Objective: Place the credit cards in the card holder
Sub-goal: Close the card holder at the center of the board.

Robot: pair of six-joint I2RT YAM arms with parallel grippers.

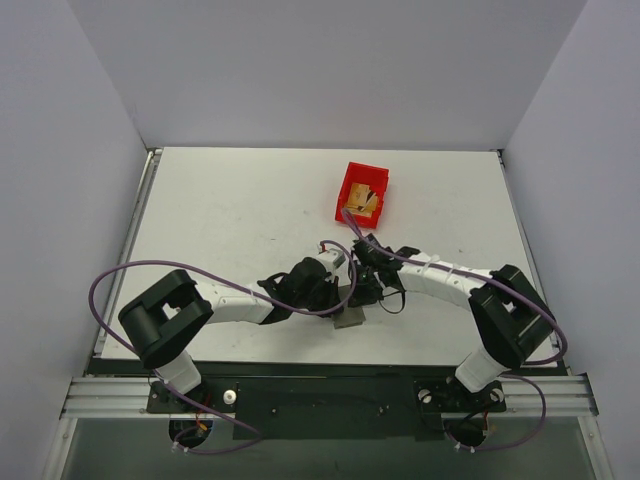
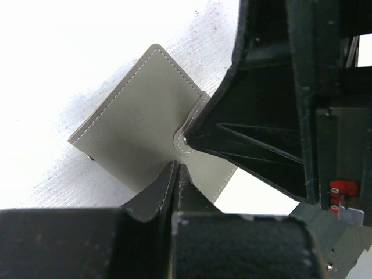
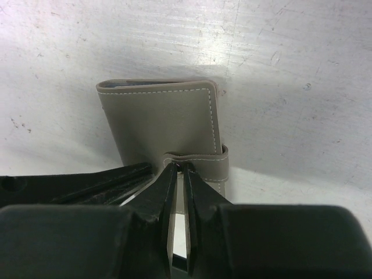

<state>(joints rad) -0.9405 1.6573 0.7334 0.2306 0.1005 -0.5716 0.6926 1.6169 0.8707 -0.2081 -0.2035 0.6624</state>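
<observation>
The white desk (image 1: 250, 220), its surface finely scratched and scuffed in the wrist views, stands enclosed by a plain pale grey back wall (image 1: 330, 70), left wall (image 1: 60, 200) and right wall (image 1: 590, 150), with an aluminium rail (image 1: 110, 398) along its near edge, under bright, even light.

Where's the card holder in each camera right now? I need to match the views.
Top external: card holder just below picture centre, small grey patch.
Left wrist: card holder centre-left, lying diagonally.
Right wrist: card holder centre, squared up.
Shared landmark: its closing tab, in both wrist views.
</observation>
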